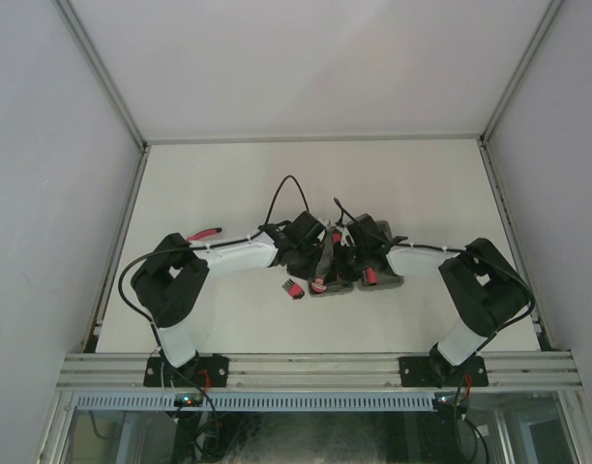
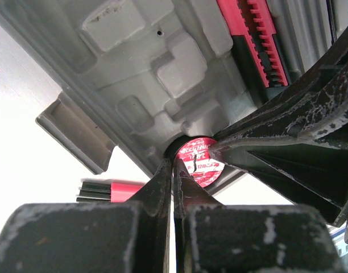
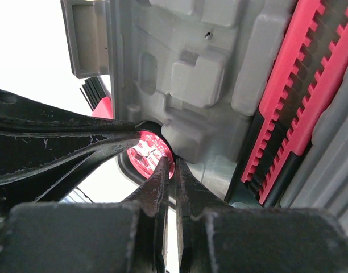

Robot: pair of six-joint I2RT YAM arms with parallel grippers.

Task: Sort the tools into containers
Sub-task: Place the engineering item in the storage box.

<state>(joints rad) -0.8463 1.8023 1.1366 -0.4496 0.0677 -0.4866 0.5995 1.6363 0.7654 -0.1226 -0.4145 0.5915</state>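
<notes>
L tool (image 2: 173, 164), R tool (image 3: 170, 164) closed, empty: wrist cams only | tips at red disc (image 2: 203, 169), case (image 2: 162, 68)

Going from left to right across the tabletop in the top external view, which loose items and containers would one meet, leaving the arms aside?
red-handled hand tool → small red-and-black hand tool → grey tool case
</notes>
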